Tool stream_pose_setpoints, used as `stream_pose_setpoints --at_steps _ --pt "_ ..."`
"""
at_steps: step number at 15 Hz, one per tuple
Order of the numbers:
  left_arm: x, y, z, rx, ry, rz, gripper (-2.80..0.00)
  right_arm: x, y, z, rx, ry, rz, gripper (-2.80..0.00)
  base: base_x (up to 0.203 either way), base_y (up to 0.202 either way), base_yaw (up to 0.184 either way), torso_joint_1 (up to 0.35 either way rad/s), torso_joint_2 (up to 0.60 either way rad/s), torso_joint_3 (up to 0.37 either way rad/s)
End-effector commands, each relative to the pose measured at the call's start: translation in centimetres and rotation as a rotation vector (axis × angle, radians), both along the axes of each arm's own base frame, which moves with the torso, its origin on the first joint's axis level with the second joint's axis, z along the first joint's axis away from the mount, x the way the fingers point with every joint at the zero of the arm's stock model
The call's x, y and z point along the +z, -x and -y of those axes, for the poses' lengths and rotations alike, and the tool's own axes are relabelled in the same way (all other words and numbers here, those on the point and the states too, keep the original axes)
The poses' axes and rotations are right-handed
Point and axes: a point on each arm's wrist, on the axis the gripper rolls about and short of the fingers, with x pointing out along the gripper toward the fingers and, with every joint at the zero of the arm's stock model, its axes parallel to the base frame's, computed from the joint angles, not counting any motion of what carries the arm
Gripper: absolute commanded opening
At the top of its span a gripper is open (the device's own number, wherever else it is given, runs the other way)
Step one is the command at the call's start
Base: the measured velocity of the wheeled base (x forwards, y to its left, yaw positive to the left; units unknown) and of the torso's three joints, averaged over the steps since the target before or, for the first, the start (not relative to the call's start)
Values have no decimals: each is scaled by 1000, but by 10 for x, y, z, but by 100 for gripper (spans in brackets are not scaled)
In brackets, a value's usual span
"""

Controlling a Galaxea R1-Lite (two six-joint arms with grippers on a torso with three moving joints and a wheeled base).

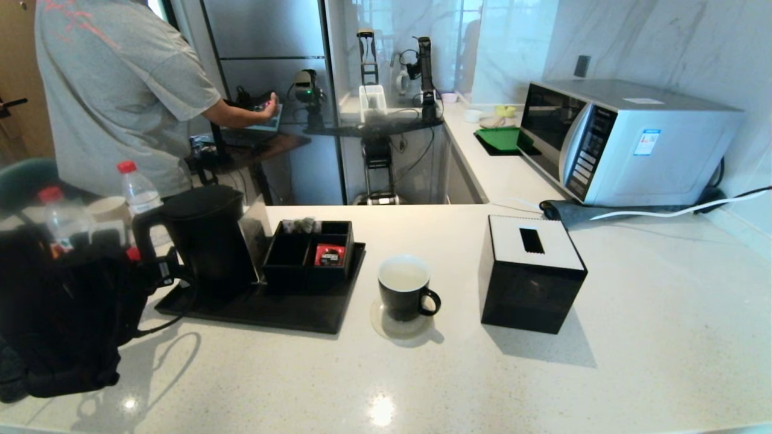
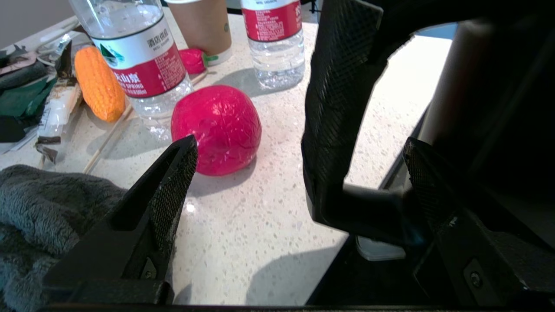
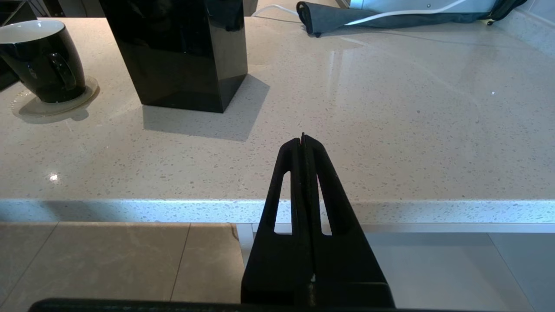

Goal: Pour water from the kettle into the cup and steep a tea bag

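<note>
The cup (image 1: 403,287) is still empty; left gripper (image 2: 299,149), fingers spread, straddles the kettle (image 1: 205,241) handle, right gripper (image 3: 303,143) pressed together, steeping undone.

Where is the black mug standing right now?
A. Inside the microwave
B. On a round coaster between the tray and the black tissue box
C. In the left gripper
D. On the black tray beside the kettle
B: the head view shows the mug on a round coaster, with the tray on one side and the tissue box on the other.
</note>
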Motion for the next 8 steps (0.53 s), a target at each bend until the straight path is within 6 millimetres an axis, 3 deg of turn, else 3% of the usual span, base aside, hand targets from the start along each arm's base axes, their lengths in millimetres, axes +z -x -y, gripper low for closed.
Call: stream_pose_setpoints --at_steps 1,8 --pt "3 -4 -2 5 -13 51 0 0 0 0 1 0 -1 -280 0 0 0 0 0 0" --pt "8 -12 -5 8 -22 85 0 0 0 0 1 0 -1 -280 0 0 0 0 0 0"
